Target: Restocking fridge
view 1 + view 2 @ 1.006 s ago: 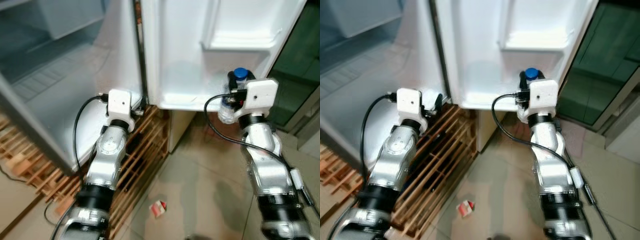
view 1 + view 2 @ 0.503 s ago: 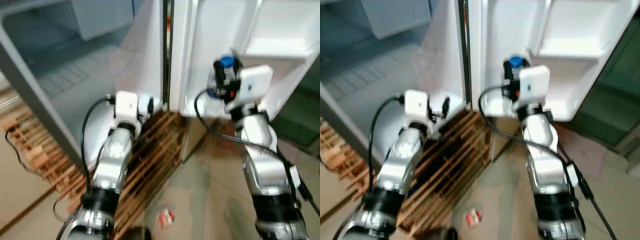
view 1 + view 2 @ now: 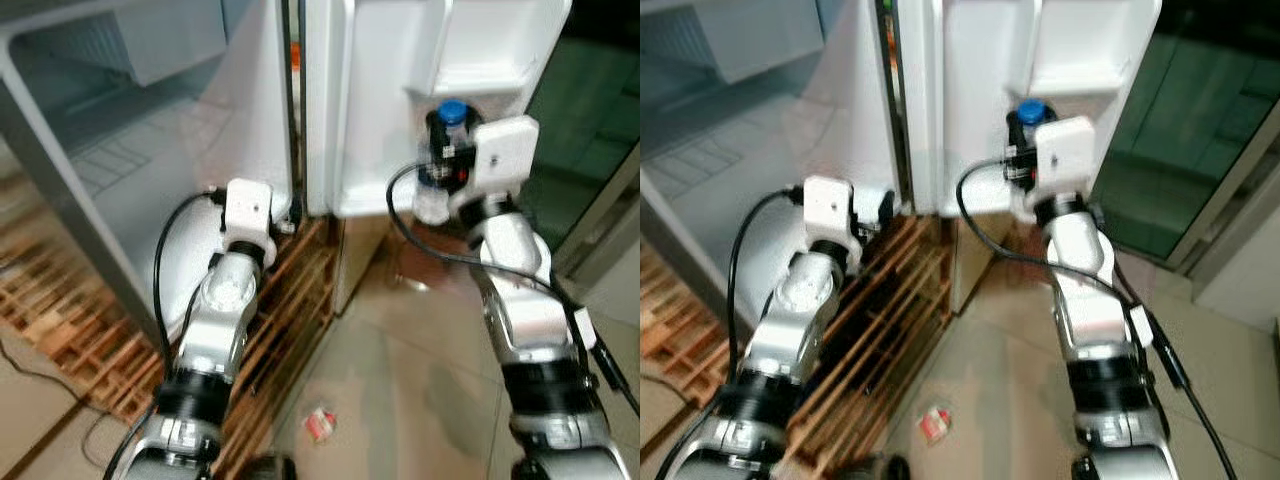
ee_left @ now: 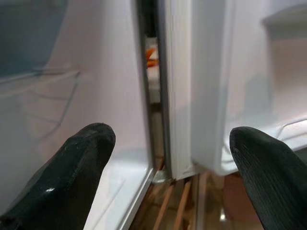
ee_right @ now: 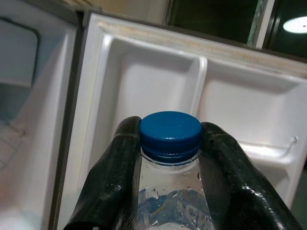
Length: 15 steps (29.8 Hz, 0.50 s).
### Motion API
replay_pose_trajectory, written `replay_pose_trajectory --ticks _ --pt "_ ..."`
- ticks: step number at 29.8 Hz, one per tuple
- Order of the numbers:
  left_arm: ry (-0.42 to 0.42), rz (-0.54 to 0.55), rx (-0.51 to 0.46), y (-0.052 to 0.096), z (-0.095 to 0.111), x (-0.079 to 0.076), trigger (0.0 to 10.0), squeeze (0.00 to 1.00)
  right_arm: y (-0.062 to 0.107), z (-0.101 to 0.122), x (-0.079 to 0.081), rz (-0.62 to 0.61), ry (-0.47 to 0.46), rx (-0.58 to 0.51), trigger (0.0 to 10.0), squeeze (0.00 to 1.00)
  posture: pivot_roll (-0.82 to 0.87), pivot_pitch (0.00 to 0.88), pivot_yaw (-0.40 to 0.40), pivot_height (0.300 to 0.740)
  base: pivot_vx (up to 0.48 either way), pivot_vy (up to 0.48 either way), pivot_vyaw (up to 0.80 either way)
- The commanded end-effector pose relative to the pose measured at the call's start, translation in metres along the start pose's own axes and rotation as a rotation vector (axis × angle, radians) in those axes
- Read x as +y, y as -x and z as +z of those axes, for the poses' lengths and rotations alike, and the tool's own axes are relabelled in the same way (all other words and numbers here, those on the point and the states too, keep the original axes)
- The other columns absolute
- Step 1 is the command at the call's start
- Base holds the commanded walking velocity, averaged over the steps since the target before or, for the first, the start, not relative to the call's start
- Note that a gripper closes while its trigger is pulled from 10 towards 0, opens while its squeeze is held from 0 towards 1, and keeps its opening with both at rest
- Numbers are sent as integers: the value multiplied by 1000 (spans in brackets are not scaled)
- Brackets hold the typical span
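Against the open fridge door (image 3: 370, 110), your right tool (image 5: 170, 158) is clamped on the neck of a water bottle (image 3: 440, 165), one black finger either side just under the blue cap (image 5: 170, 129). Compared with a second ago the whole head view has swung and the door liner looks a little smaller; that is mostly your camera turning. Relative to the door, though, the bottle has come down a little, and now its cap is just under the upper door shelf (image 3: 490, 75). I judge that you are mid-carry toward a door pocket, with the bottle not yet set down.

Your right arm is raised and bent at the elbow, wrist level, holding the bottle upright just in front of the door.

Left of the door, near the hinge gap, your left tool (image 4: 172, 158) hovers low with its two fingers spread wide and nothing between them, pointing at the seam between the door and the fridge cabinet (image 3: 150, 150). That arm reaches forward above the wooden pallet (image 3: 80, 340) on which the fridge stands.
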<state>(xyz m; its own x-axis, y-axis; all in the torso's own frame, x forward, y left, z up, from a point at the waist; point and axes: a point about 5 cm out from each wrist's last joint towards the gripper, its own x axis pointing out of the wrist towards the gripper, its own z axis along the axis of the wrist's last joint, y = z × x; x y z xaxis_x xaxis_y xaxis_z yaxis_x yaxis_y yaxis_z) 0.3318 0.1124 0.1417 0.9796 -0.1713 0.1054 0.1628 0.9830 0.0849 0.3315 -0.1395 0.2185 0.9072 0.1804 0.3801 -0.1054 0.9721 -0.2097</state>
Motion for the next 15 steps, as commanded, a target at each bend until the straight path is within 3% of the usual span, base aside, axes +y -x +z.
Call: replay_pose_trajectory --ticks 1,15 --pt "3 -6 -25 -1 6 0 10000 0 -9 10 -6 -27 21 -52 0 0 70 0 25 740 454 0 0" --pt "5 -8 -24 2 6 -8 10000 0 -24 16 -8 -14 18 -82 0 0 73 0 24 740 469 0 0"
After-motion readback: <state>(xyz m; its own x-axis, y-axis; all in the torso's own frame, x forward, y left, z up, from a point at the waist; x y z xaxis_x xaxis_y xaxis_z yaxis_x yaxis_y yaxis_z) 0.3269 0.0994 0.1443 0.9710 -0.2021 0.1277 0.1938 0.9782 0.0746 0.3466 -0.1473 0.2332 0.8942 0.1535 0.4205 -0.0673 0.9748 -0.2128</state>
